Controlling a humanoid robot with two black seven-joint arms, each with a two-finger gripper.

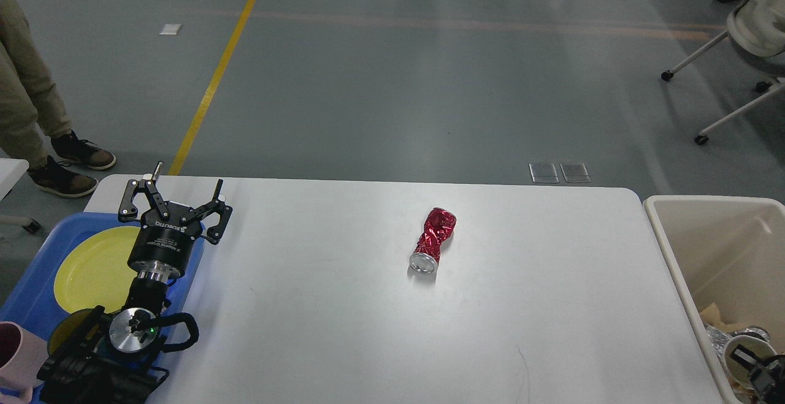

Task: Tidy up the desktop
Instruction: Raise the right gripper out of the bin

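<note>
Head view: the desktop (343, 330) spans the frame, white, smooth and plain. One crushed red can (433, 240) lies on its side near the desktop's middle, well apart from both grippers. The left gripper (178, 192) hovers over the desktop's left edge, above the blue tray (37, 287) holding a yellow plate (92, 266); jaws apart, empty. The right gripper (757, 370) sits low in the beige bin (674, 257) off the desktop's right edge; jaw state cannot be told. Judged step: handling the white cup in the bin. Next move calls for a reach to the can, likely for the bin.

Left arm (132, 306) rising from lower left, left gripper (184, 192) pointing up, fingers (132, 198) spread apart, holding nothing
</note>
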